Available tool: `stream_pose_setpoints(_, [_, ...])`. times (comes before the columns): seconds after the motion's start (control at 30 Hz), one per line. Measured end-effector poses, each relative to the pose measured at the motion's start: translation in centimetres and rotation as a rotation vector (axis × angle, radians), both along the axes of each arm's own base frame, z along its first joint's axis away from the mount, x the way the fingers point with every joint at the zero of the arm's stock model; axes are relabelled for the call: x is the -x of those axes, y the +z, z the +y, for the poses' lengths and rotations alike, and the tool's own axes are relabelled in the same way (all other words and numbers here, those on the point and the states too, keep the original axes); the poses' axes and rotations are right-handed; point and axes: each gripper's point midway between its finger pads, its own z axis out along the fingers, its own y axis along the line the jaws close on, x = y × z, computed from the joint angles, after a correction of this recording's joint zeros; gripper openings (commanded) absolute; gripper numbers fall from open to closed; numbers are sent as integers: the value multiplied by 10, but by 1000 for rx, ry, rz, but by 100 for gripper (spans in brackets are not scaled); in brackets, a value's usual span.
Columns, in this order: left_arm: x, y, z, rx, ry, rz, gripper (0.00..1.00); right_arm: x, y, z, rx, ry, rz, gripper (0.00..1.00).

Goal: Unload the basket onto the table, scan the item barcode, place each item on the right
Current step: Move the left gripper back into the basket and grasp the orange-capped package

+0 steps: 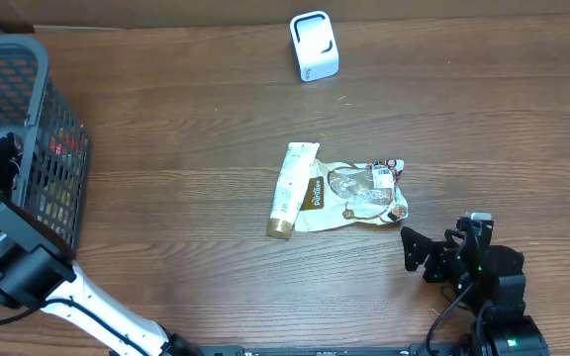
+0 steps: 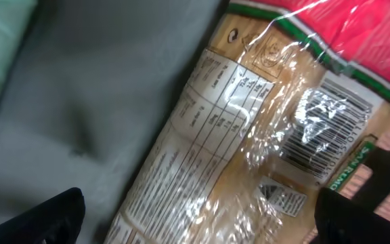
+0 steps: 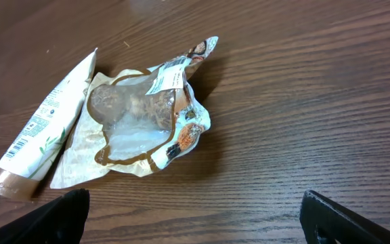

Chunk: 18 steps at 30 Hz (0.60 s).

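Far left there's the dark grey plastic mesh basket (image 1: 28, 138) sitting on the brown wood-grain table (image 1: 166, 99), and the left arm reaches down into it; from the wrist view the left gripper (image 2: 202, 220) has its jaws spread about as wide as they go, dark fingertips (image 2: 46, 217) off in the bottom corners, nothing gripped. Right under it on the grey basket floor (image 2: 93, 102) lies a crinkly clear-wrapped tan packet with a red and green end (image 2: 249, 149), lying at a slant; its black-and-white barcode (image 2: 330, 129) faces up toward the camera, nearer the right-hand finger, a bit glared over by the wrap. Can't tell if the fingers touch the packet.

Mid-table, a white squeeze tube with a bronze cap (image 1: 291, 188) lies flat, cap toward the robot; just beside it on the right, touching or overlapping its edge, is a crumpled clear-and-beige pouch with brown trim (image 1: 359, 195). The small white boxy scanner (image 1: 314, 45) stands well apart from both at the far edge.

The right gripper (image 1: 419, 249) hangs near the pouch's near-right corner, apart from it; also wide open and empty, aimed at pouch and tube.
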Motion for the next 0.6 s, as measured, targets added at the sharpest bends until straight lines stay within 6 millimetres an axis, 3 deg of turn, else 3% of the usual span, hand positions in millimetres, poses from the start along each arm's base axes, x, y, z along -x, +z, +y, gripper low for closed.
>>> stream_pose_setpoints(0.17, [0,-16,-4,38,-8,13,100,0,0,0,0,-1,0,100])
stream_pose_setpoints(0.23, [0,-20,-3,45,-5,19,93,0,0,0,0,0,0,100])
stream_pose_setpoints(0.33, [1,-21,-3,45,-19,20,67,0,0,0,0,0,0,100])
stream_pose_setpoints(0.5, [-2,-21,-3,48,-48,5,4,0,0,0,0,0,0,100])
stream_pose_setpoints(0.6, [-6,-13,1,26,-81,-18,4,0,0,0,0,0,0,100])
